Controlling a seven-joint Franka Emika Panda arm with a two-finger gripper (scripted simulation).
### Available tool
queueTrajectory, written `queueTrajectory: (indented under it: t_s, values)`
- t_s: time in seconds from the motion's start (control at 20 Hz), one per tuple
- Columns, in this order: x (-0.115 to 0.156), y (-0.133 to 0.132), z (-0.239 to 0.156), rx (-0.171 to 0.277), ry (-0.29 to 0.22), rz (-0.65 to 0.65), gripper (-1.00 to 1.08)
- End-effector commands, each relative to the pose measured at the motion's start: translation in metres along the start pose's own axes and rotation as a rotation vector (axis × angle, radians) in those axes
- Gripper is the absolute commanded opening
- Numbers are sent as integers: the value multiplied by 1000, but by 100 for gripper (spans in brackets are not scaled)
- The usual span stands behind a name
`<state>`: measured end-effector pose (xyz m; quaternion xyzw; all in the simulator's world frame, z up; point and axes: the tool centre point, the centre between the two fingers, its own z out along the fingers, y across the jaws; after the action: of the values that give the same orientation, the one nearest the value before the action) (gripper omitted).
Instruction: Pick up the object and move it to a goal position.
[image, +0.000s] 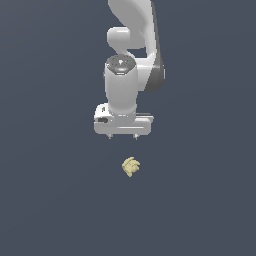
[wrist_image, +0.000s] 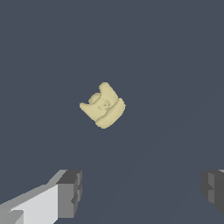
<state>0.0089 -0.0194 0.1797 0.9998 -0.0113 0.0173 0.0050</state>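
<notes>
We see a flat, plain slate-grey surface filling both views, with no edge or marking visible. Directly on it lies a single thing, the small pale-yellow lumpy object, its curved lobes bunched together in the wrist view.

Matt pale-yellow lumpy object, smooth glossy white pincer, dark matt pads

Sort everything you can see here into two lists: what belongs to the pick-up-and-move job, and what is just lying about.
Belongs to the job:
- small pale-yellow lumpy object, lying apart from the arm
- white gripper, jaws spread wide, holding nothing

Just lying about:
- nothing else shows; only the plain dark floor under the object
</notes>
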Motion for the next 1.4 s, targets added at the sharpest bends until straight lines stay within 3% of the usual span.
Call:
queueTrajectory:
  t_s: [0.0, 0.75, 1.35]
  values:
    - [0, 0, 0, 0, 0, 0, 100]
    - [2, 9, 2, -29, 9, -5, 100]
    - [18, -1, 22, -27, -5, -192, 100]
